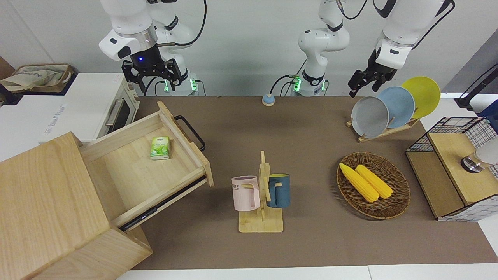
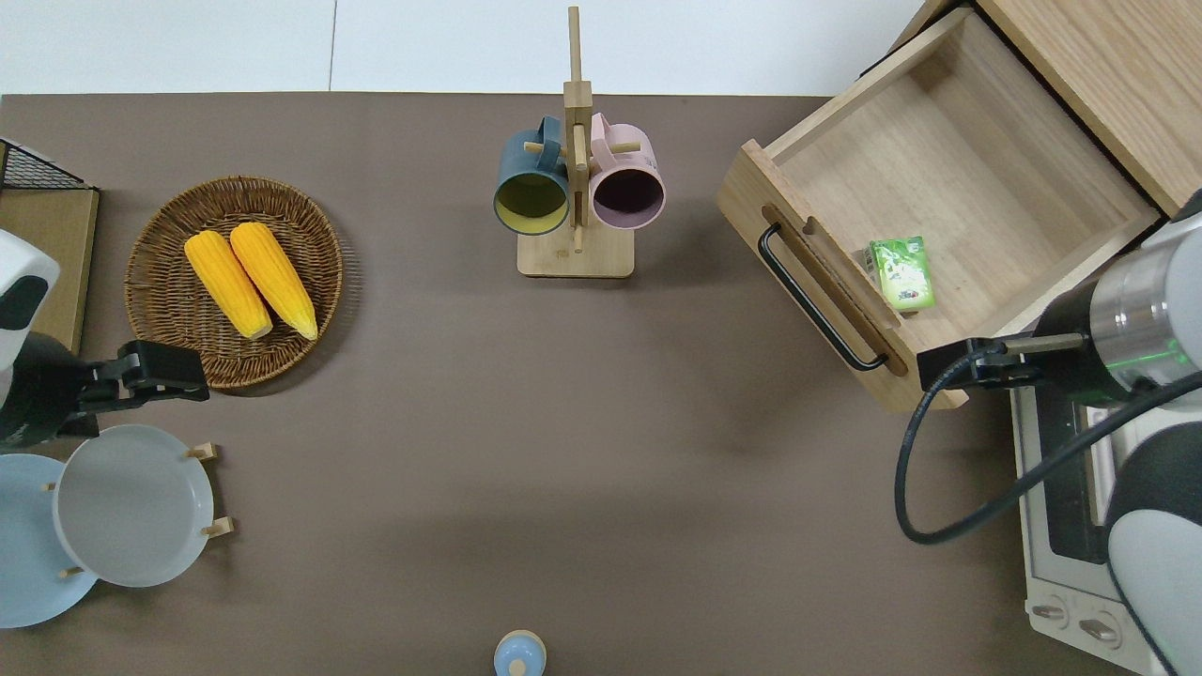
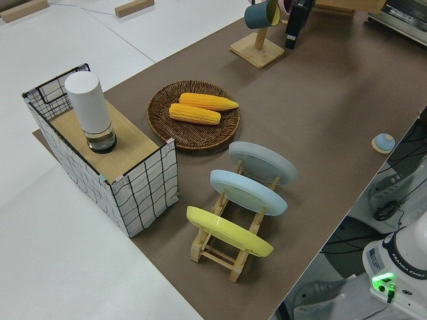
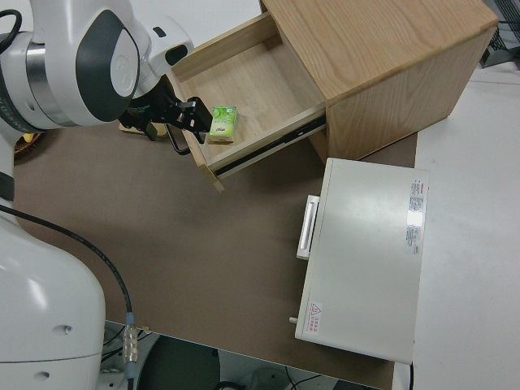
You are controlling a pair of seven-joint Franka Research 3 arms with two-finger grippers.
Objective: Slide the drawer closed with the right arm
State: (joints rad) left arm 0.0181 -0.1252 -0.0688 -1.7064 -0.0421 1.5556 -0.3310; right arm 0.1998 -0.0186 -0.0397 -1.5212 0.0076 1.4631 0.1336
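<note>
The drawer stands pulled out of the pale wooden cabinet, at an angle, at the right arm's end of the table. Its black bar handle faces the table's middle. A green packet lies inside, near the front panel. My right gripper, blue light at the wrist, is open and empty in the air. In the overhead view the right gripper is over the front panel's corner nearest the robots, just past the handle's end. The left arm is parked, its gripper open.
A white toaster oven stands beside the drawer, nearer to the robots. A mug rack with two mugs is mid-table. A basket of corn, a plate rack and a wire-mesh box are toward the left arm's end.
</note>
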